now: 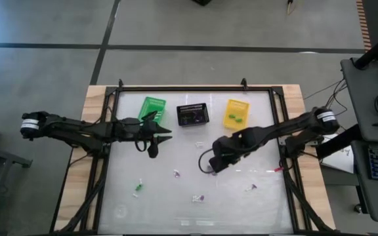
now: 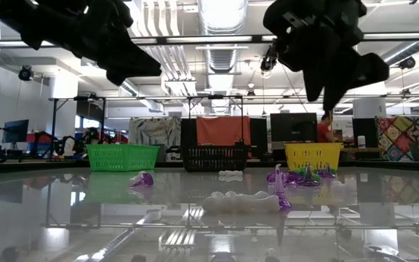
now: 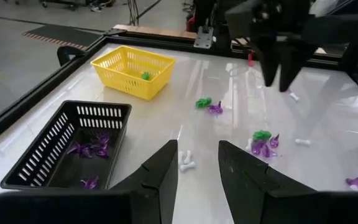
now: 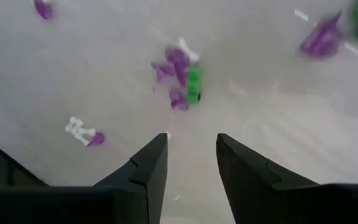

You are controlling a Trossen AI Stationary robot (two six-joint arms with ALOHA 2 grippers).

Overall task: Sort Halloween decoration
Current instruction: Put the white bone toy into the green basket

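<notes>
**Mia:** What is the biggest thing here?

**Ben:** The table (image 1: 126,196). It is shiny and white, with a dark frame round it. Two dark arms reach over it.

**Mia:** Where is the left arm?

**Ben:** It comes in from the left side. Its claw, the left gripper (image 1: 155,139), hangs above the table just in front of the green basket (image 1: 152,107). Its two fingers (image 3: 160,171) are spread a little, with nothing between them.

**Mia:** And the other one?

**Ben:** The right gripper (image 1: 213,164) hangs over the middle of the table, in front of the yellow basket. Its fingers (image 4: 149,165) are apart too, and they hold nothing. Under it lies a small heap of purple and green bits.

**Mia:** What about the baskets?

**Ben:** Three stand in a row at the back. Green on the left, black in the middle, and the yellow basket (image 1: 236,113) on the right.

**Mia:** Where are the tiny toys?

**Ben:** The Halloween trinkets (image 3: 261,142) are mostly spread over the table, near the front and the middle. Some are purple, some green, some white. A few purple ones lie in the black basket. Green ones lie in the yellow basket. I cannot tell what is in the green basket.
</notes>
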